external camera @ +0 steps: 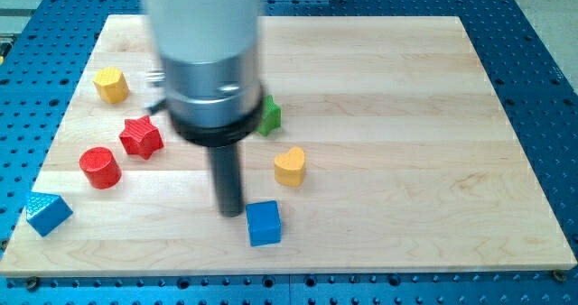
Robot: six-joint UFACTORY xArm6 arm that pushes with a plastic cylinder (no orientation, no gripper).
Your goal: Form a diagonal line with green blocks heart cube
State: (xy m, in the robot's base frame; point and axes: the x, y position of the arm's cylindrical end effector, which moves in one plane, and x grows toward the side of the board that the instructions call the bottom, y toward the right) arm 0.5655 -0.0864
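Green block (269,115), the only green piece I can find, is peeking out from behind the arm's broad body (209,61) near the middle of the wooden tabletop (406,161), closer to the top edge than the bottom; most of it is being hidden, so its shape cannot be told. Counting the rest: two yellow pieces, a yellow hexagon-like block (111,85) toward the top-left corner and a yellow heart (290,166) near the centre; two red pieces, a red star (141,136) and a red cylinder (99,168), both sitting toward the left edge; two blue pieces, a blue cube (264,223) near the bottom edge and a blue triangular block (47,213) lying just above the bottom-left corner. That is making seven blocks in all. The arm's body is blurring and covering a wide patch by the top edge, so anything behind it is going unseen.

My tip (229,213) is resting on the board just beside the blue cube, on its left, not clearly touching it. The green block is lying up and to the right of my tip, well apart, with the yellow heart sitting between that block and the blue cube. No jaws are showing here, only the plain rod, so it is holding nothing.
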